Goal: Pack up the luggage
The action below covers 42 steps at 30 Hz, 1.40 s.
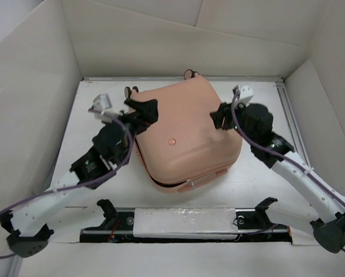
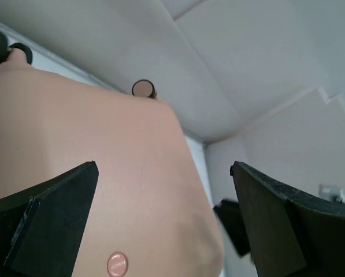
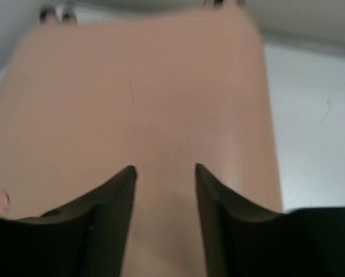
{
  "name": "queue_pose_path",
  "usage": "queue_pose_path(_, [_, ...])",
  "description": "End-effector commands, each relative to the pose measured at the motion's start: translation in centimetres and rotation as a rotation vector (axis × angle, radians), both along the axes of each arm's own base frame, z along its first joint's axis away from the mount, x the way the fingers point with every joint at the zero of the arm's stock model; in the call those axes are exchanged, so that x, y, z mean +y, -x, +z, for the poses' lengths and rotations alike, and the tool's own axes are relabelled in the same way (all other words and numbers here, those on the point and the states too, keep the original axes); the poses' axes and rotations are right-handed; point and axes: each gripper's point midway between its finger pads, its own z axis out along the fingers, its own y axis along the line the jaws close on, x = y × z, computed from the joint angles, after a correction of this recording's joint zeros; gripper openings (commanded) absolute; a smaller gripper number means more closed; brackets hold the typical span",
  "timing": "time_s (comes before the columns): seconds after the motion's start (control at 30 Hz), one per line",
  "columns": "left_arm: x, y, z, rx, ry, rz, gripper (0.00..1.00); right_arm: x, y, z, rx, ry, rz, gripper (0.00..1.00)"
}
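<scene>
The pale peach-pink luggage point(image 1: 184, 130) lies flat and shut in the middle of the white table, with caster wheels point(image 1: 189, 74) at its far side and a handle point(image 1: 196, 180) at its near edge. My left gripper point(image 1: 147, 109) is open at the case's left far edge, just above the shell. My right gripper point(image 1: 221, 117) is open at the case's right edge. In the left wrist view the shell point(image 2: 74, 127) fills the space under the open gripper point(image 2: 163, 167), with a round badge point(image 2: 117, 264) low down. In the right wrist view the open gripper point(image 3: 164, 167) hovers over the shell point(image 3: 137, 75).
Tall white cardboard walls point(image 1: 28, 98) enclose the table on the left, back and right. A mounting rail point(image 1: 184, 222) with black clamps runs along the near edge between the arm bases. Purple cables trail along both arms.
</scene>
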Motion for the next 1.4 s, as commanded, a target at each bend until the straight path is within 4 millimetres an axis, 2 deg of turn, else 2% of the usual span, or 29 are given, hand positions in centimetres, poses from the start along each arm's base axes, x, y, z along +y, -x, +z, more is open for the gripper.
queue_pose_path(0.0, [-4.1, -3.2, 1.5, 0.002, -0.141, -0.228, 1.00, 0.4, 4.2, 1.4, -0.045, -0.117, 0.047, 0.46])
queue_pose_path(0.03, [-2.1, -7.9, 0.2, 0.066, -0.151, -0.175, 1.00, 0.4, 5.0, 0.4, -0.034, -0.121, 0.060, 0.26])
queue_pose_path(0.07, [-1.3, -9.3, 2.1, 0.050, -0.097, -0.194, 1.00, -0.1, 6.5, 1.6, -0.068, -0.158, 0.076, 0.21])
queue_pose_path(0.1, [-0.9, -10.3, 1.7, 0.076, -0.078, -0.235, 1.00, 0.4, 7.8, 1.1, -0.056, -0.167, 0.110, 0.20])
queue_pose_path(0.13, [2.0, -12.6, 1.5, 0.085, -0.034, -0.181, 1.00, 0.1, 9.0, 0.4, -0.053, -0.167, 0.128, 0.22])
queue_pose_path(0.17, [4.0, -13.5, 0.7, 0.102, -0.035, -0.127, 1.00, 0.2, 9.8, -0.2, -0.046, -0.162, 0.146, 0.25])
queue_pose_path(0.23, [5.7, -15.0, -0.4, 0.113, -0.010, -0.120, 1.00, 0.6, 11.3, -1.4, -0.018, -0.156, 0.182, 0.33])
queue_pose_path(0.27, [7.5, -16.7, -2.3, 0.156, -0.009, -0.085, 1.00, 0.9, 11.8, -2.9, 0.010, -0.147, 0.196, 0.44])
queue_pose_path(0.33, [8.4, -18.0, -4.5, 0.212, -0.001, -0.101, 1.00, 1.6, 12.9, -3.8, 0.026, -0.152, 0.240, 0.52])
queue_pose_path(0.37, [9.7, -19.6, -6.3, 0.248, 0.021, -0.092, 1.00, 1.8, 13.3, -4.7, 0.038, -0.142, 0.253, 0.58])
queue_pose_path(0.47, [10.6, -21.1, -8.5, 0.295, 0.059, -0.129, 1.00, 2.5, 14.0, -5.7, 0.050, -0.132, 0.286, 0.65])
queue_pose_path(0.5, [10.7, -21.9, -9.8, 0.325, 0.046, -0.131, 1.00, 3.0, 14.1, -6.5, 0.069, -0.115, 0.300, 0.67])
queue_pose_path(0.53, [10.7, -22.3, -9.8, 0.329, 0.035, -0.132, 1.00, 3.2, 14.0, -7.5, 0.090, -0.095, 0.298, 0.67])
queue_pose_path(0.57, [10.5, -22.5, -10.5, 0.346, 0.039, -0.146, 1.00, 3.5, 14.3, -7.3, 0.084, -0.100, 0.314, 0.69])
queue_pose_path(0.6, [10.2, -22.9, -12.1, 0.382, 0.046, -0.165, 1.00, 4.0, 14.5, -8.4, 0.102, -0.082, 0.328, 0.70])
queue_pose_path(0.63, [9.9, -23.1, -13.0, 0.395, 0.060, -0.178, 1.00, 4.3, 14.6, -7.9, 0.087, -0.098, 0.338, 0.73])
queue_pose_path(0.73, [8.9, -23.9, -14.5, 0.387, 0.099, -0.235, 1.00, 5.2, 15.2, -8.5, 0.087, -0.098, 0.374, 0.77])
queue_pose_path(0.97, [7.2, -25.6, -15.0, 0.322, 0.231, -0.324, 1.00, 6.5, 16.5, -10.8, 0.117, -0.075, 0.442, 0.80])
queue_pose_path(1.0, [7.2, -25.9, -15.1, 0.318, 0.243, -0.323, 1.00, 6.7, 16.7, -11.8, 0.137, -0.057, 0.453, 0.80])
queue_pose_path(1.03, [7.0, -26.1, -14.9, 0.301, 0.253, -0.338, 1.00, 7.0, 16.8, -11.4, 0.133, -0.076, 0.462, 0.80])
queue_pose_path(1.1, [6.7, -26.4, -16.1, 0.326, 0.295, -0.345, 1.00, 7.0, 16.9, -12.4, 0.138, -0.071, 0.461, 0.81])
queue_pose_path(1.17, [6.3, -26.3, -16.9, 0.320, 0.325, -0.371, 1.00, 6.9, 16.9, -12.0, 0.138, -0.087, 0.460, 0.81])
queue_pose_path(1.23, [6.1, -26.1, -18.6, 0.349, 0.380, -0.375, 1.00, 6.9, 17.0, -12.0, 0.136, -0.102, 0.459, 0.81])
queue_pose_path(1.27, [5.9, -26.2, -17.9, 0.312, 0.390, -0.390, 1.00, 7.0, 17.2, -12.0, 0.138, -0.103, 0.471, 0.81])
queue_pose_path(1.33, [5.9, -26.4, -18.7, 0.316, 0.444, -0.387, 0.95, 7.2, 17.6, -11.7, 0.136, -0.112, 0.499, 0.81])
queue_pose_path(1.37, [5.7, -26.3, -18.0, 0.282, 0.450, -0.405, 0.92, 7.1, 17.7, -11.4, 0.135, -0.128, 0.498, 0.81])
